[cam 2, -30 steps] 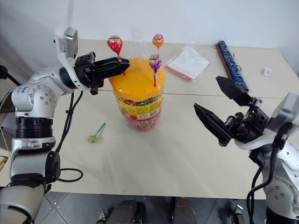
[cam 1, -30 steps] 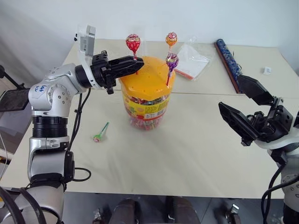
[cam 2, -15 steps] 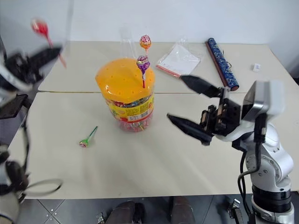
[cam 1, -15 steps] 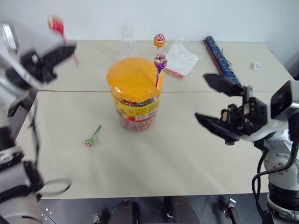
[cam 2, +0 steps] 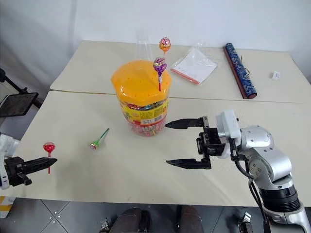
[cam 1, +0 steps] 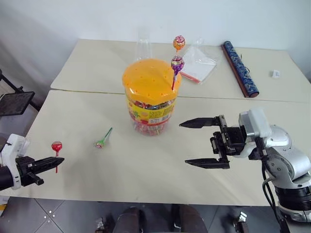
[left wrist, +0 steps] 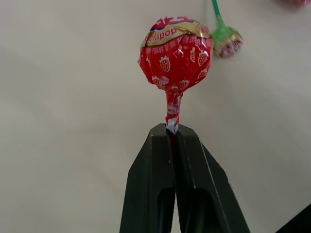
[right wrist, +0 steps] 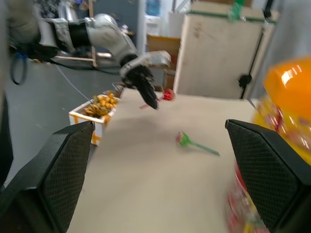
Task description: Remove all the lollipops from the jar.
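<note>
The jar [cam 1: 150, 109], a clear tub with a hole-dotted orange dome lid, stands mid-table. A purple lollipop [cam 1: 177, 63] and an orange-pink one [cam 1: 179, 42] stick up from the lid's far right side. A green lollipop [cam 1: 101, 143] lies on the table left of the jar. My left gripper [cam 1: 59, 160] is low at the table's near left edge, shut on the stick of a red lollipop [left wrist: 176, 52], whose head points up. My right gripper [cam 1: 184, 144] is open wide, pointing left, just right of the jar's base and holding nothing.
A flat clear plastic bag [cam 1: 200, 63], a dark blue roll [cam 1: 239, 68] and a small white item [cam 1: 275, 74] lie at the back right. A seam runs across the table behind the jar. A black stand [cam 1: 14, 103] is off the table's left.
My left gripper pulled the red lollipop out of the lid and swung it down and left to the table's near left edge. My right gripper turned and moved left toward the jar.
</note>
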Controlling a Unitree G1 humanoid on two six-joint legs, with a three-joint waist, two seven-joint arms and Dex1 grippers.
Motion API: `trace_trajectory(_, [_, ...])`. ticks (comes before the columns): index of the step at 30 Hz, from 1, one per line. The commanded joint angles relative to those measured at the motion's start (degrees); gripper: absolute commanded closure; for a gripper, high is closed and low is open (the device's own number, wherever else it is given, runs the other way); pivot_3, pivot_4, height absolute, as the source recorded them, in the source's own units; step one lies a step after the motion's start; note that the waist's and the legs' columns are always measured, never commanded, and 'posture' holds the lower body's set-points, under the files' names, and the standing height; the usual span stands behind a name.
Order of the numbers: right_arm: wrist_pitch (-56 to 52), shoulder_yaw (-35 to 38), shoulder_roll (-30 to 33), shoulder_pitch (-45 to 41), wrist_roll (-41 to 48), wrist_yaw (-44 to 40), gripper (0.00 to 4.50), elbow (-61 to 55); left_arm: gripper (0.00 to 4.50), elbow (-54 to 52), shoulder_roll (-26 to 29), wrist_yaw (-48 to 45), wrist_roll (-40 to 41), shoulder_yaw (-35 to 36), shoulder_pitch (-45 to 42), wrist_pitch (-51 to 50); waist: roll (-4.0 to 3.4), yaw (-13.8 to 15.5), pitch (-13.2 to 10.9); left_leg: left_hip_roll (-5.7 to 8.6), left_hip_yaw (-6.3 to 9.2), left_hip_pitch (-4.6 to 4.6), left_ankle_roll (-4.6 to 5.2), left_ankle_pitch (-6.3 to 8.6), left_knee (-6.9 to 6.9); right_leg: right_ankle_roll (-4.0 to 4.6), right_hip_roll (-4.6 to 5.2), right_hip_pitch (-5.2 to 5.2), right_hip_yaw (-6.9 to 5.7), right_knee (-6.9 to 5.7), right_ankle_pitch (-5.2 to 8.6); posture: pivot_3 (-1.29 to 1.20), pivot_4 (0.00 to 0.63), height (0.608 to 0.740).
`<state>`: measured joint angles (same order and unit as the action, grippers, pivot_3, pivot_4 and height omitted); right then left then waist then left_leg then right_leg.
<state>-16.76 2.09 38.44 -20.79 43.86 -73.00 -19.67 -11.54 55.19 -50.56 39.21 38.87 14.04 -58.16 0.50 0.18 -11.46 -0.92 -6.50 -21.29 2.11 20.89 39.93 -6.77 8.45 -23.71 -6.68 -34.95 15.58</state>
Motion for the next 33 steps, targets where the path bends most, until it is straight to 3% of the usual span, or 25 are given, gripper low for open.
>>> trace_trajectory(1, [0.5, 1.9, 0.1, 0.9, 0.2, 0.5, 0.0, -0.4, 3.99, -2.3, -0.6, -0.3, 0.2, 0.6, 1.6, 0.4, -0.03, -0.3, 0.0, 0.0, -0.02, 0.0, 0.02, -0.01, -0.03, 0.0, -0.02, -0.01, -0.01, -0.08, 0.0, 0.0, 0.15, 0.74])
trace_trajectory(2, [0.2, 2.6, 0.2, 1.5, 0.5, 0.8, 0.0, -0.5, 3.86, -2.3, -0.6, -0.9, -0.1, 0.7, 2.0, 1.5, -0.03, -0.4, 0.0, -0.03, -0.03, 0.0, 0.06, -0.04, -0.07, 0.01, -0.06, -0.02, -0.04, -0.1, 0.01, 0.0, 0.15, 0.74])
trace_trajectory(11, [-1.8, 7.4, -0.7, 0.5, 3.3, 5.5, 0.0, 0.1, 1.24, 1.7, -1.5, -10.1, 1.2, 5.6, 0.3, 14.7, -0.03, -0.4, 0.0, -0.06, -0.27, 0.02, 0.21, -0.1, -0.09, 0.03, -0.09, -0.06, -0.51, -0.03, 0.02, 0.0, 0.15, 0.74])
trace_trajectory(18, [-7.2, 4.4, -6.8, -10.8, 1.9, 20.0, 0.0, 1.3, 1.24, -1.2, -8.0, -10.8, 18.8, 11.4, -12.4, 15.0, -0.08, -0.5, 0.0, -0.12, -0.26, 0.0, 0.2, -0.1, 0.01, 0.05, 0.01, -0.12, -0.26, -0.17, 0.02, 0.0, 0.15, 0.74])
trace_trajectory(23, [-9.1, 0.5, -11.5, -17.3, -2.3, 25.6, 0.0, 5.0, 1.24, -7.8, -13.5, -4.5, 28.3, 6.8, -19.5, 14.7, -0.06, -0.6, 0.0, -0.03, -0.23, 0.0, 0.27, -0.14, 0.04, 0.04, -0.05, -0.17, -0.34, -0.47, 0.02, 0.0, 0.15, 0.74])
trace_trajectory(29, [-11.2, -2.1, -14.9, -21.4, -4.6, 28.9, 0.0, 7.2, 1.24, -9.7, -15.2, -1.2, 29.7, 0.0, -26.3, 16.3, -0.05, -0.6, 0.0, 0.12, -0.3, -0.01, 0.44, -0.23, 0.11, 0.01, -0.25, -0.16, -0.67, -0.54, 0.0, 0.0, 0.15, 0.74])
trace_trajectory(33, [-11.6, -1.8, -15.4, -21.4, -5.0, 29.0, 1.23, 7.4, 1.22, -9.1, -15.0, -1.2, 29.1, -1.9, -27.2, 17.6, -0.05, -0.8, 0.0, 0.08, -0.3, 0.0, 0.45, -0.24, 0.08, 0.01, -0.36, -0.17, -0.68, -0.54, 0.01, 0.0, 0.15, 0.74])
